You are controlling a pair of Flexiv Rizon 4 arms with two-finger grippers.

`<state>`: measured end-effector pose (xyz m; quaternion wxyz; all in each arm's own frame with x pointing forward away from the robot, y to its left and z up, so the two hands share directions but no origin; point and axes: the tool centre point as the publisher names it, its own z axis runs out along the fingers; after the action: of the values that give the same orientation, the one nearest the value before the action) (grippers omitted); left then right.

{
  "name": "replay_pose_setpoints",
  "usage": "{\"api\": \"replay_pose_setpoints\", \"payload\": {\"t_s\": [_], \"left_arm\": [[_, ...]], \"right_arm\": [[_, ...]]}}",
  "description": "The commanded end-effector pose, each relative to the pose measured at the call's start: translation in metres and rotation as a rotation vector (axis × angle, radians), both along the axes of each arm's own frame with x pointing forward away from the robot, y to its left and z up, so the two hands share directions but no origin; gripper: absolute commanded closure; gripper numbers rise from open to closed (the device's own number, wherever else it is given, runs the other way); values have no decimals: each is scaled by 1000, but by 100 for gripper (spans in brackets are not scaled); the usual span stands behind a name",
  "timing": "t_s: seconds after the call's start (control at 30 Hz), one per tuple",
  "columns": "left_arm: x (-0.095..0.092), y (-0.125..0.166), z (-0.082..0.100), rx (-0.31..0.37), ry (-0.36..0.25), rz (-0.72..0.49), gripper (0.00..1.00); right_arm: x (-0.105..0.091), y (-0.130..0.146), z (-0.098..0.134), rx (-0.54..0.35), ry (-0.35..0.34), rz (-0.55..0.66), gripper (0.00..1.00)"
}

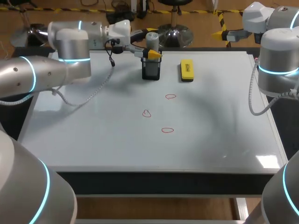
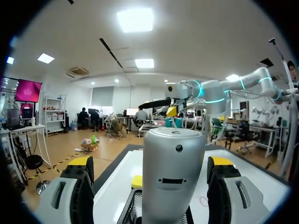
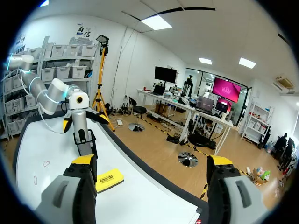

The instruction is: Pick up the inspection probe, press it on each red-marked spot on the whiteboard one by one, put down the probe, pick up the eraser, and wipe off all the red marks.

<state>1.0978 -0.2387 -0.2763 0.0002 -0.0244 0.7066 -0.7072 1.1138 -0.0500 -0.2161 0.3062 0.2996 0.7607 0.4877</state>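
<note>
Left tool point(image 2: 150, 164) straddling probe point(image 1: 152, 39), eraser point(image 1: 187, 70) nearby

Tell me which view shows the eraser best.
The head view: the eraser lies whole and unblocked on the whiteboard, right of the holder. The right wrist view shows it larger but at an angle. The left wrist view shows only a yellow sliver past the probe.

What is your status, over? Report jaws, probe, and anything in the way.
Left jaws open, astride probe, not clamped. Right jaws open, empty. Probe upright in holder; eraser beside it, apart. Three red marks on whiteboard, nothing over them.
</note>
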Motion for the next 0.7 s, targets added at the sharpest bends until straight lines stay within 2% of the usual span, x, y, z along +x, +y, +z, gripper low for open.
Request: {"api": "replay_pose_setpoints", "payload": {"t_s": [0.03,0.17,0.23,0.27,0.33,0.37,0.4,0.7], "left_arm": [[-6,2,2,3,-4,10,0],[-7,3,4,10,-10,3,0],[-8,3,4,13,-11,1,29],[-9,3,3,14,-11,-1,50],[-10,2,2,14,-10,-10,57],[-10,1,2,14,-9,-14,71],[-11,1,2,11,-9,-26,100],[-14,2,5,14,-19,-45,100]], "right_arm": [[0,0,0,0,0,0,0],[0,0,0,0,0,0,0],[0,0,0,0,0,0,0],[0,0,0,0,0,0,0],[0,0,0,0,0,0,0],[0,0,0,0,0,0,0],[0,0,0,0,0,0,0],[0,0,0,0,0,0,0]]}}
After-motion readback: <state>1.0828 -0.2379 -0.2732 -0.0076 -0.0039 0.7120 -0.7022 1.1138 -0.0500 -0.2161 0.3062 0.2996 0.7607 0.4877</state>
